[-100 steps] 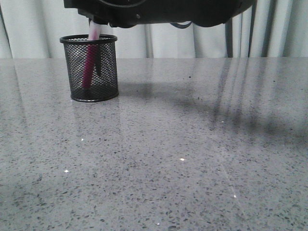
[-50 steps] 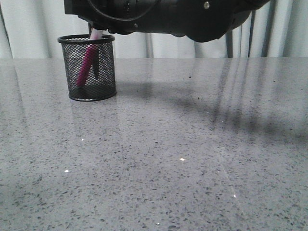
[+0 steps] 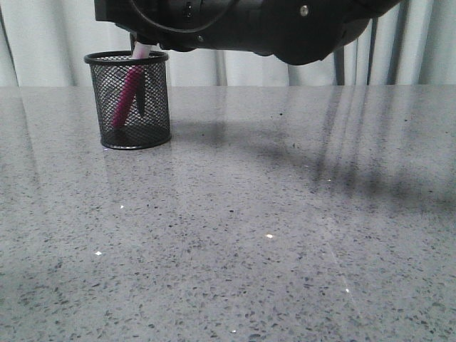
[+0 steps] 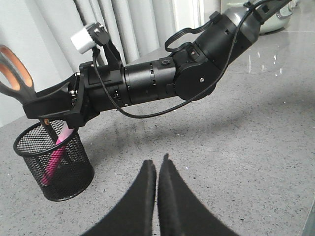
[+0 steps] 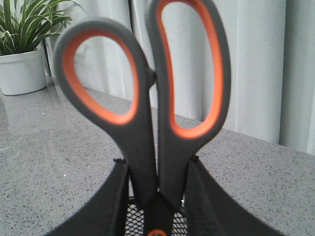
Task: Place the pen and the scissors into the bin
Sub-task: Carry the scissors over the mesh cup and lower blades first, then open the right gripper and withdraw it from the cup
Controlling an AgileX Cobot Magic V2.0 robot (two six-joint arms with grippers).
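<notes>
Scissors (image 5: 147, 113) are gripped in the closed right hand (image 5: 155, 196), blades dipped into the bin (image 3: 128, 100) beside the pen (image 3: 127, 92); release is judged next; left hand (image 4: 157, 169) closed, empty.

No readable text, label, brand, number or sign anywhere in these views.

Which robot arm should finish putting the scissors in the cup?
The right one. Its gripper already holds the scissors upright, blades inside the bin beside the pen. The left gripper is shut and empty.
</notes>
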